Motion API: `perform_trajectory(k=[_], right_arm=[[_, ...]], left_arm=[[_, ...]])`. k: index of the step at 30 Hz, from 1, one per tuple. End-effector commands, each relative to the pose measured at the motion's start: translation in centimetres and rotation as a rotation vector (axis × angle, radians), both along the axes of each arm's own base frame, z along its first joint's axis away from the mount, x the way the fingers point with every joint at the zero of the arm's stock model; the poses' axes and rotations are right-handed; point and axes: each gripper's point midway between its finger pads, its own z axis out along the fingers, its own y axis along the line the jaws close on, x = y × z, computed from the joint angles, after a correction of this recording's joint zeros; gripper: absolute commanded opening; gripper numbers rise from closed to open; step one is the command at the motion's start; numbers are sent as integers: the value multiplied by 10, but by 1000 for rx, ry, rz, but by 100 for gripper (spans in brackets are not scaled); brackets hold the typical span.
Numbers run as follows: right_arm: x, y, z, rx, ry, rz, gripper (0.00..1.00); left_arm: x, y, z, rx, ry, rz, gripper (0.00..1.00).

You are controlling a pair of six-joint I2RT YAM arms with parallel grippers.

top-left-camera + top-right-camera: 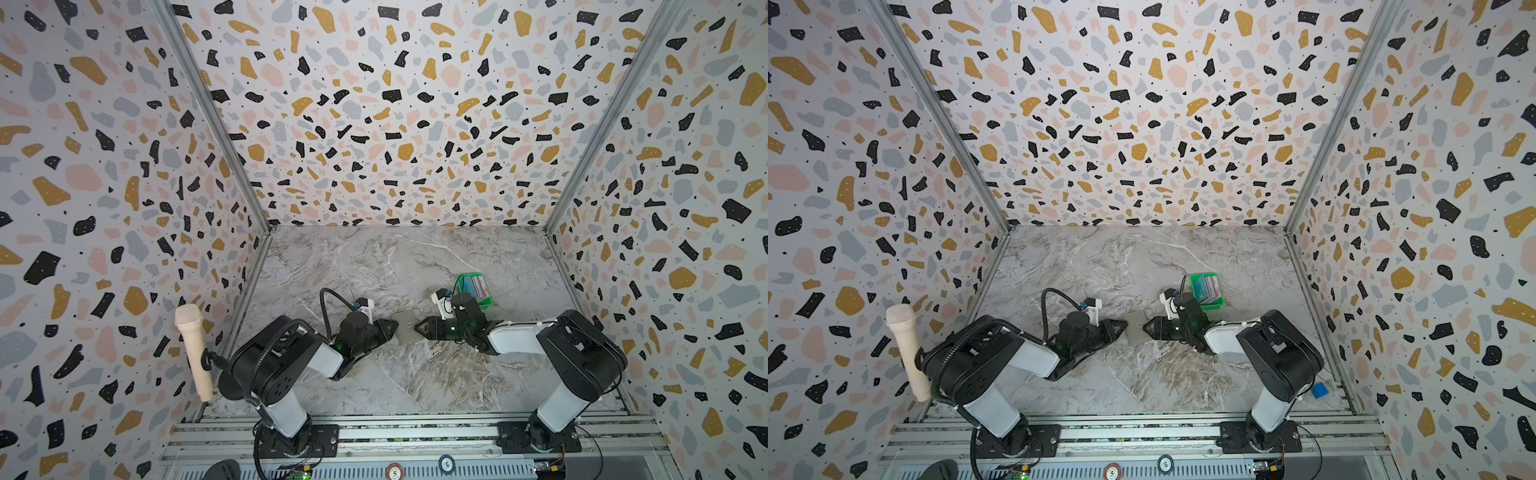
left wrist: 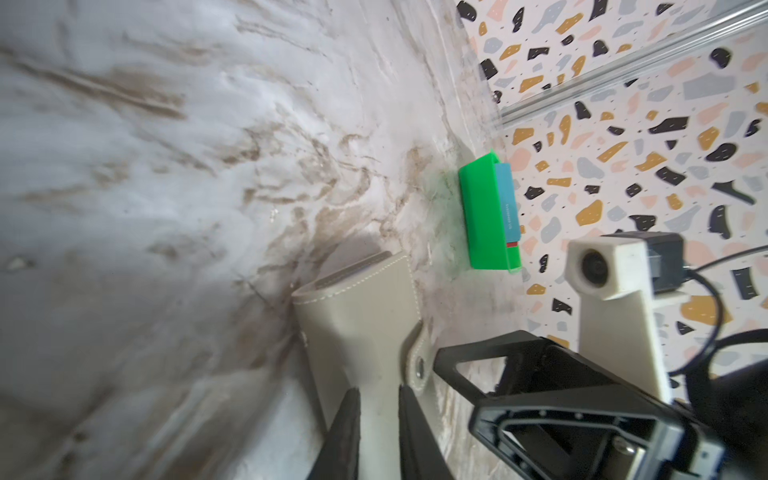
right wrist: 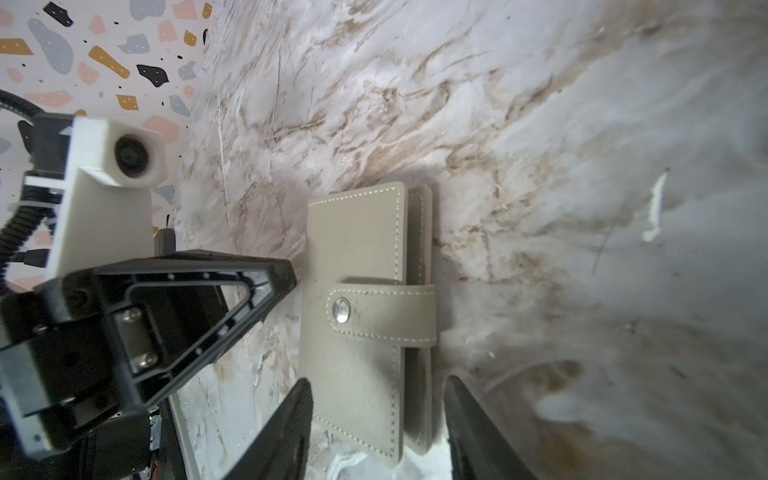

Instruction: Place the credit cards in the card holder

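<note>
The card holder [image 3: 353,232] lies flat on the counter [image 3: 540,124] between the two arms. Its snap button [image 3: 341,310] is shut (so nothing can be put in yet). The credit cards [image 1: 476,287] are stood in the green tray [image 1: 485,304], well apart from it. The opening step is judged to be in hand: the holder must be held down and the strap [image 3: 390,316] pulled off the snap. The right fingers [image 3: 291,424] are spread wide, with the holder's near end between them and nothing held. The left fingers [image 2: 349,432] are nearly closed at its edge, and whether it is pinched cannot be told.
</note>
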Motion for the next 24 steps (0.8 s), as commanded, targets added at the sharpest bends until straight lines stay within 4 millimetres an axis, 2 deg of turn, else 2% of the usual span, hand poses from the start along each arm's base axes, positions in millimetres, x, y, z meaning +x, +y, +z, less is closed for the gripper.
perform_trajectory(k=[1, 6, 12, 18, 21, 24], right_arm=[[-6, 3, 1, 17, 10, 8, 53], [-13, 12, 0, 42, 17, 46, 50], [-14, 17, 0, 53, 20, 56, 44], [-15, 22, 1, 89, 42, 49, 48], [-9, 12, -5, 40, 49, -17, 50], [-7, 4, -10, 14, 54, -64, 53]], left_arm=[[-1, 2, -14, 64, 13, -9, 13], [-7, 3, -33, 91, 61, -22, 6], [-13, -1, -42, 71, 86, -39, 3], [-18, -10, -47, 66, 98, -60, 0], [-22, -11, -48, 47, 110, -64, 1], [-25, -10, -46, 37, 109, -64, 6]])
